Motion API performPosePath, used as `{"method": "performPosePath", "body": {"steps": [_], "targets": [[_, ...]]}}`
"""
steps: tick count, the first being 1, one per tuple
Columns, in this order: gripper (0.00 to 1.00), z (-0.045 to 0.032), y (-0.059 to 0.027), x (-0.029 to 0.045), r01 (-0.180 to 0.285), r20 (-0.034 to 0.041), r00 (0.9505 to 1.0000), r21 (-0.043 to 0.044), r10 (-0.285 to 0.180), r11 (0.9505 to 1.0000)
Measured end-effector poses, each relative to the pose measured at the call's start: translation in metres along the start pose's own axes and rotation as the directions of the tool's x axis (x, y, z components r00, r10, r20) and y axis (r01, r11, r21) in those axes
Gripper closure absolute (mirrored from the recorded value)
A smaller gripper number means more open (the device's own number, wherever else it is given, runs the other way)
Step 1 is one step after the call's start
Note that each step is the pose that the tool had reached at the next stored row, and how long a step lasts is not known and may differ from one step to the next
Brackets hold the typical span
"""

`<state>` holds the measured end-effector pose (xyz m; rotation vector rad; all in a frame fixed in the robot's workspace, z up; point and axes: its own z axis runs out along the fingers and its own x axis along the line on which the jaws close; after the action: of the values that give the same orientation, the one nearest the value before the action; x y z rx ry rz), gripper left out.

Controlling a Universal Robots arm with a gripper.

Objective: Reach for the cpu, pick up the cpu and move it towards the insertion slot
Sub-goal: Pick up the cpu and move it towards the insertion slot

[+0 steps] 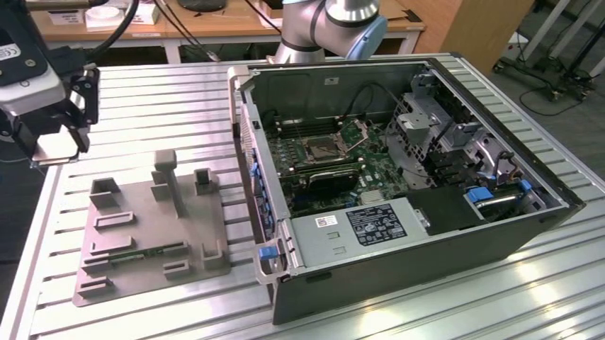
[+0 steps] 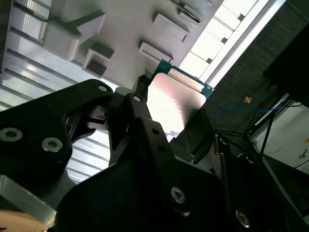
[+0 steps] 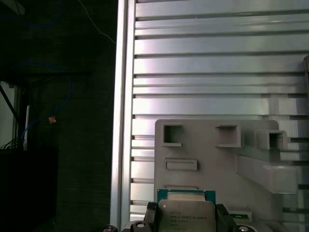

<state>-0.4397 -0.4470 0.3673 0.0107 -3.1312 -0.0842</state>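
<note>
Aloft, one cpu clamped, one end effector

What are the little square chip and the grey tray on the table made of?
The cpu looks like dull silvery metal on top, catching light, with a thin green board rim. The grey tray seems matte plastic, probably: even colour, no shine.

Silver-grey arm, blue joint cap, black screw-studded jaws

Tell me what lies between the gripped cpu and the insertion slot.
Between cpu and insertion slot, exterior view: slatted table, grey fixture's upright posts, then the computer case's side wall.
</note>
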Motion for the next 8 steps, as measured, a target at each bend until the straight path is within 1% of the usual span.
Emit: {"method": "performPosePath", "body": {"steps": [8], "targets": [[0.46,-0.0078,0.0004,0.0001,0.000,0.0021,1.0000,0.0000,0.000,1.0000]]}}
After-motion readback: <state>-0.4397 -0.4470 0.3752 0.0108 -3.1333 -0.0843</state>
